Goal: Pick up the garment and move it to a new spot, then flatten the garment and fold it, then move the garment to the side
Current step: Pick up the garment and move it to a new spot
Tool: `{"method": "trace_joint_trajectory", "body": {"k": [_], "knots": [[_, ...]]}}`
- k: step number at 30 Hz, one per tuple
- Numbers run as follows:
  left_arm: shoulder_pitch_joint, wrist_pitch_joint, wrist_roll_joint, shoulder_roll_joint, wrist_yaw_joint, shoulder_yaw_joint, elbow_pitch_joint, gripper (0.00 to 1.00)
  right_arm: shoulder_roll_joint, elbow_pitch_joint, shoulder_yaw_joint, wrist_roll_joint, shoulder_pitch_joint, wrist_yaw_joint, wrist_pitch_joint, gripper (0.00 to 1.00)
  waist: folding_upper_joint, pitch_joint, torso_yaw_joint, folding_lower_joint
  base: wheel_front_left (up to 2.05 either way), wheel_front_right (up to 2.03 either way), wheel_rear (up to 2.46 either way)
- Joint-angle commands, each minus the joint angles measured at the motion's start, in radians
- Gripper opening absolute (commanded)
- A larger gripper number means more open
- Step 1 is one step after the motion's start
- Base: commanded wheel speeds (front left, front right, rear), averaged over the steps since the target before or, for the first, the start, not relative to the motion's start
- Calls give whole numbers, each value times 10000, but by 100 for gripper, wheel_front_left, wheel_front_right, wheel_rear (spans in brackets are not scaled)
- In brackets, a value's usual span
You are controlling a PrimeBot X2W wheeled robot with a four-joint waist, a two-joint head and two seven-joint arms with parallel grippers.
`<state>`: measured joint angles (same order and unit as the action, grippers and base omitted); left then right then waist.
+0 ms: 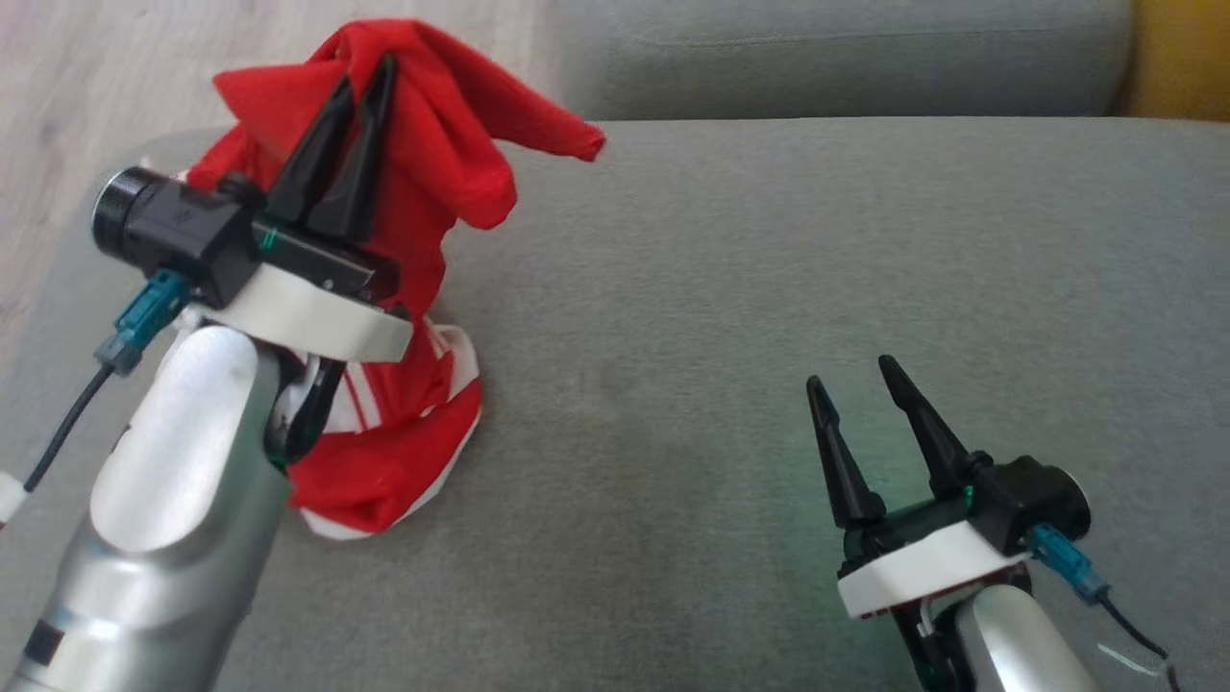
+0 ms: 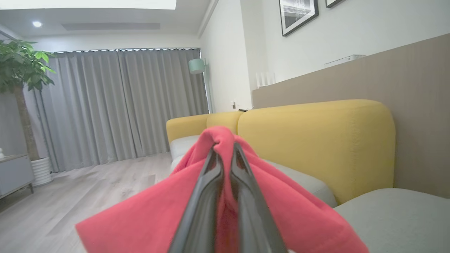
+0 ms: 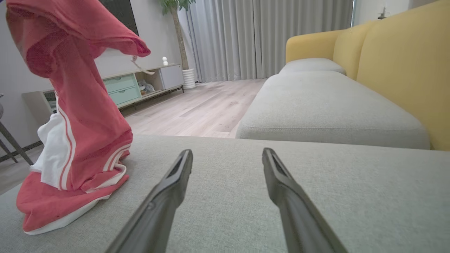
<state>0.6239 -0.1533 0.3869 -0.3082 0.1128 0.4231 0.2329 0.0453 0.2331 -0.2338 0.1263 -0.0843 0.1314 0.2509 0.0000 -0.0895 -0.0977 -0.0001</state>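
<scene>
While our left gripper (image 1: 368, 72) is pinched tight on a fold near the top of the red garment (image 1: 432, 183), the cloth hangs from it in a tall, twisted column. Its long axis runs nearly straight down from the closed fingers to the grey sofa cushion (image 1: 769, 288). The lower end, with its white stripes and hem, lies bunched on the cushion at the robot's left, near the cushion's left edge and just beside our left forearm (image 1: 183, 432). In the left wrist view the two dark fingers lie almost together, with red fabric draped over their tips and down both sides, so we judge the hold a real one.

Our right gripper (image 1: 850, 375) sits low over the cushion at the robot's right, fingers spread wide with nothing between them. From it the garment lies well apart, off to the left; in the right wrist view the hanging column stands at the left margin.

We judge the task to be in its first step, the lift. The left gripper alone has the cloth, and the cloth's tail rests on the cushion. The coming carry therefore turns on raising that upright column clear before it travels sideways. The right gripper is the farther one and would have to cross over to help.
</scene>
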Motion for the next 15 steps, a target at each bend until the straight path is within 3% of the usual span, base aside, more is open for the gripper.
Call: {"method": "trace_joint_trajectory", "body": {"k": [1,8,15], "knots": [[475,145,115,-229,-86,-356,-514,0,49,-340,-227,75,-64,-7,109,100,0,117,239,1,0,0,0],[309,925,324,-168,-129,-41,-1417,0,49,-558,45,393,-154,-7,109,100,0,-30,1253,1,0,0,0],[600,1287,354,148,-135,386,-1582,0,49,-908,-31,780,-468,-7,109,100,0,-584,2718,1,0,0,0]]}}
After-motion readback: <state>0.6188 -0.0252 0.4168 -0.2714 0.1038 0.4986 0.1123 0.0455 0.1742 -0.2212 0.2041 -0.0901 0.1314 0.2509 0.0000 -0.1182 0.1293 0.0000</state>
